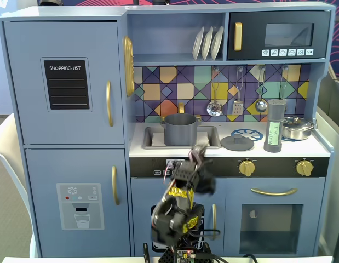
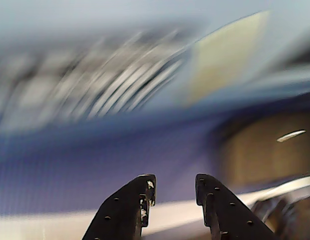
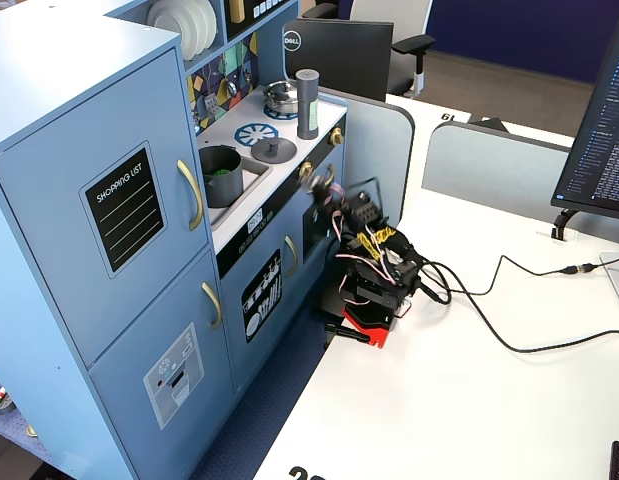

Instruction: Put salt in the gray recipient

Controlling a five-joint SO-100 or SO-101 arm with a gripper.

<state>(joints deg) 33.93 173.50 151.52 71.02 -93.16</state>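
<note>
Gray recipient (image 1: 180,129): sat in the sink, about nine o'clock from the salt.
Salt (image 1: 275,125): upright on the counter, untouched.
Gripper (image 2: 174,196): empty, narrowly parted; should spread wider, then approach the shaker level, mid-body.

bright even light; wrist view motion-blurred

pot (image 1: 181,129) in sink, shaker (image 1: 275,125) right

arm (image 3: 374,265): folded low, blurred | end effector (image 2: 175,190): empty, fingers apparently slightly parted
</note>
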